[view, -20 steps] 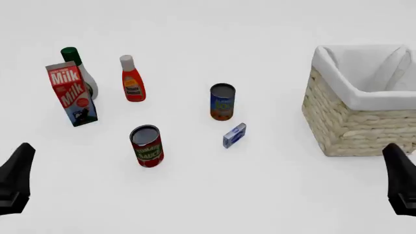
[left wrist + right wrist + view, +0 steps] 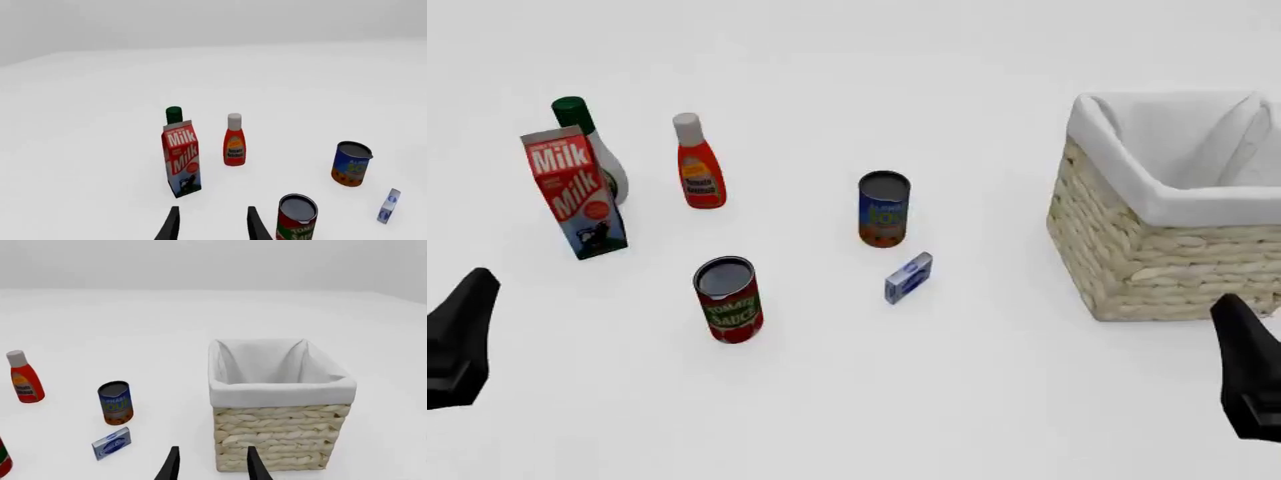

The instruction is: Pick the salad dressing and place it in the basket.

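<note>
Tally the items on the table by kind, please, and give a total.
Bottles: 2, the salad dressing and a red-orange bottle
Cans: 2, a blue can and a red can
Cartons: 1, the milk carton
Small boxes: 1, a blue box
Baskets: 1, the basket
Total: 7

Salad dressing [image 2: 598, 150] behind milk carton [image 2: 571, 190]; basket [image 2: 1148, 240] apart.

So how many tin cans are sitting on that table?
2. The red tomato sauce can stands nearest the arms, and the blue can stands mid-table beside the small blue box. None seems hidden.
</note>
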You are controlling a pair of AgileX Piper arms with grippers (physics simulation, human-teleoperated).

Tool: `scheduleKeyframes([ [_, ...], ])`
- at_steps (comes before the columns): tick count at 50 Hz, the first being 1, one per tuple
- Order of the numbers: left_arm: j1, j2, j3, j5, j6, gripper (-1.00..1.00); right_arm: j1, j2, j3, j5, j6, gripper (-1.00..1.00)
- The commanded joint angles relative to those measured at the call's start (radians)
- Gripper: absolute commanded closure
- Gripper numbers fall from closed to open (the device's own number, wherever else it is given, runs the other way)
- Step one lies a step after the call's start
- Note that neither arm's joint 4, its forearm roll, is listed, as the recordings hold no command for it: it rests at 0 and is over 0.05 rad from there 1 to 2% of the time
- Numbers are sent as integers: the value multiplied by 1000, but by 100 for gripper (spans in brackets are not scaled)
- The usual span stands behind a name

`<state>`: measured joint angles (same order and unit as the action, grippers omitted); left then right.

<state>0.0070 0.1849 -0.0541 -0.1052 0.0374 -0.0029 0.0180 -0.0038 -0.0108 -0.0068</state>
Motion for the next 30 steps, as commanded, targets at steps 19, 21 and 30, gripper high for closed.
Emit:
scheduleKeyframes([
  [19,-5,625,-589,-50,32,-100,-3,88,3,-80,8,-100],
  [21,-8,647,-623,-42,38,-100,-1,96,3,-90,9,-100],
  [30,-22,792,-823,21,17,-100,14,110,2,-102,11,-100],
])
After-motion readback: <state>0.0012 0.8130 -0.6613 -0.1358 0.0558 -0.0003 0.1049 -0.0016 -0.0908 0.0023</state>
